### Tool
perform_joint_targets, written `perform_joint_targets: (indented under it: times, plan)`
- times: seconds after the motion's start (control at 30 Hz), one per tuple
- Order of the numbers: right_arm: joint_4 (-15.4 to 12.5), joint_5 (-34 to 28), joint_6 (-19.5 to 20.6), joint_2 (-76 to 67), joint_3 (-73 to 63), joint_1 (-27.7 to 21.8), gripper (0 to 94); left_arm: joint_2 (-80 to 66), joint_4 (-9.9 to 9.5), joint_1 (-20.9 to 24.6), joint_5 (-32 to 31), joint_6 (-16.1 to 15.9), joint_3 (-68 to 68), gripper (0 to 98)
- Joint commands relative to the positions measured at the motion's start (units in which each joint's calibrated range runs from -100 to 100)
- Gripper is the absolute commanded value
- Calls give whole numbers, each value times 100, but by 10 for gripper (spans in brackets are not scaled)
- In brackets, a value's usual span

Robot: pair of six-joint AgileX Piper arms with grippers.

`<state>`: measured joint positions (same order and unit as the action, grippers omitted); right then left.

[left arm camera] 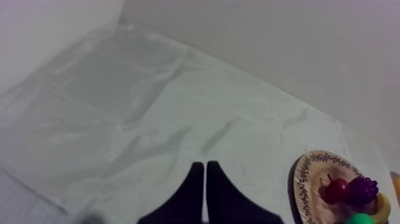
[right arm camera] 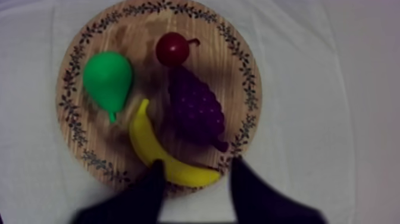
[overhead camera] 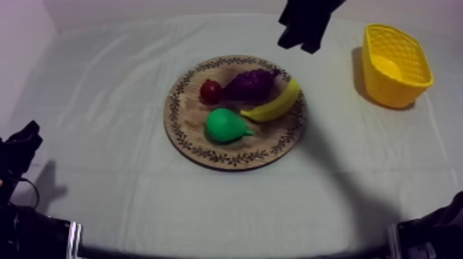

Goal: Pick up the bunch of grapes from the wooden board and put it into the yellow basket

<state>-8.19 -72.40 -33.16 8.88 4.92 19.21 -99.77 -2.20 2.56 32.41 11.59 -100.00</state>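
We see the grapes [overhead camera: 251, 84] lying on the board [overhead camera: 258, 143], between the small red fruit [overhead camera: 211, 91] and the banana [overhead camera: 277, 105], well apart from the basket [overhead camera: 394, 88]. Our right gripper [right arm camera: 197, 165] hangs over the board's rim by the banana, fingers apart around nothing. Our left gripper [left arm camera: 205, 171] sits away from the board, fingers together

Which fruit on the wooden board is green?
The pear. The banana is yellow, the bunch of grapes is purple, and the last is a small red fruit.
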Motion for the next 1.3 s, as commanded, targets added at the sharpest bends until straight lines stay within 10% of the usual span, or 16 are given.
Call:
perform_joint_targets:
  times: [0.0,0.27,1.27]
  plan:
    - [74,-17,79,144,-116,75,703,3,-2,1,1,1,0,1]
    - [214,10,160,755,-533,230,840,3,-2,1,1,1,0,1]
    - [659,597,524,3616,-1894,286,807,3,-2,1,1,1,0,1]
